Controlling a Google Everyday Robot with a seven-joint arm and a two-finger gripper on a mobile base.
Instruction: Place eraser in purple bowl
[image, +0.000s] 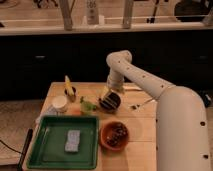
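Note:
The purple bowl (110, 102), small and almost black, sits near the middle of the wooden table. My gripper (107, 94) hangs above the bowl's far rim, at the end of the white arm that reaches in from the right. A small pale yellowish patch shows at the gripper; I cannot tell what it is. A pale grey-blue rectangular block (73, 141), possibly the eraser, lies flat in the green tray (45, 150) at the front left, well away from the gripper.
An orange-brown bowl (114, 135) with dark bits in it stands in front of the purple bowl. A white cup (60, 103), a dark holder with a yellow item (68, 86) and a green object (89, 106) stand to the left. A thin utensil (142, 104) lies to the right.

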